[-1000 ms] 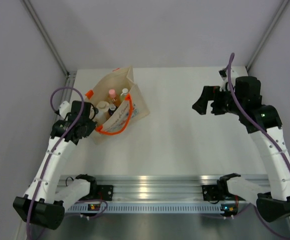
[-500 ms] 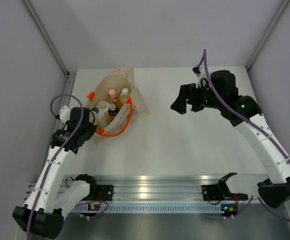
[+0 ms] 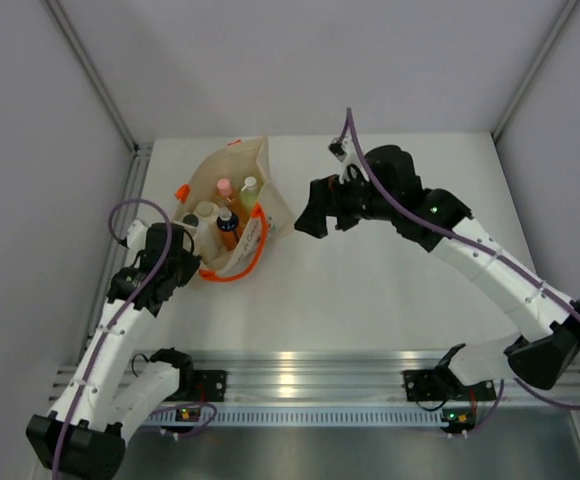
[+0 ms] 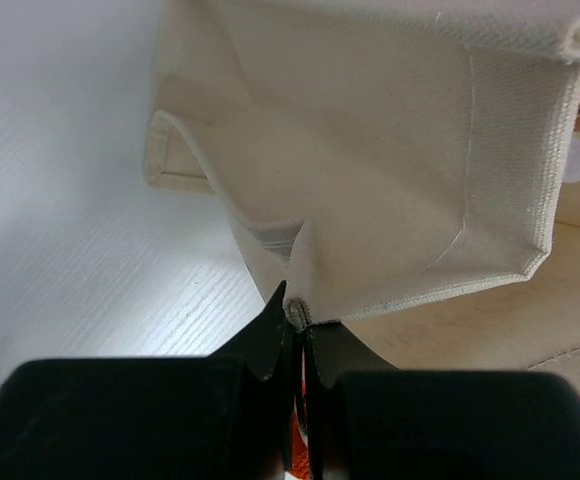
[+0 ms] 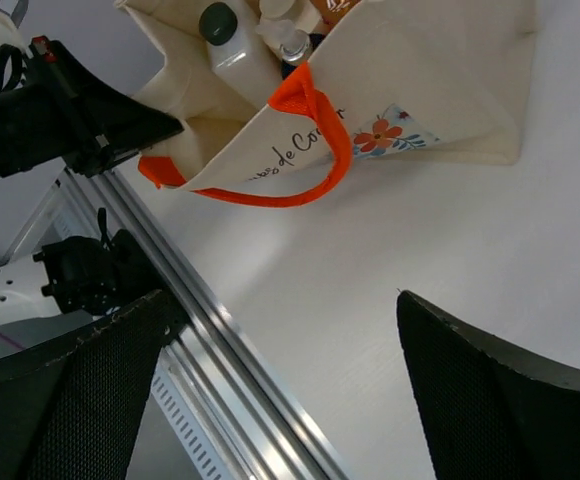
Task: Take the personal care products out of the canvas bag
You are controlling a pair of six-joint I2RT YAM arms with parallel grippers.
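The canvas bag (image 3: 270,205) stands open at the back left of the table, with orange handles (image 3: 238,262). Inside it I see a cream squat bottle (image 3: 206,212), a peach one with a pink cap (image 3: 224,187), a yellow-green one with a white cap (image 3: 249,184) and an orange one with a dark top (image 3: 228,228). My left gripper (image 3: 184,262) is shut on the bag's near rim (image 4: 298,312). My right gripper (image 3: 310,215) is open and empty, just right of the bag. The right wrist view shows the bag (image 5: 440,80) and a dark-capped bottle (image 5: 232,45).
The aluminium rail (image 3: 300,365) runs along the table's near edge and shows in the right wrist view (image 5: 220,380). Grey walls enclose the table at the back and sides. The left arm (image 5: 60,110) shows beside the bag in the right wrist view.
My right arm has swung left across the table to just beside the bag. My left gripper has drawn back a little toward its base, pulling the bag's near rim with it.
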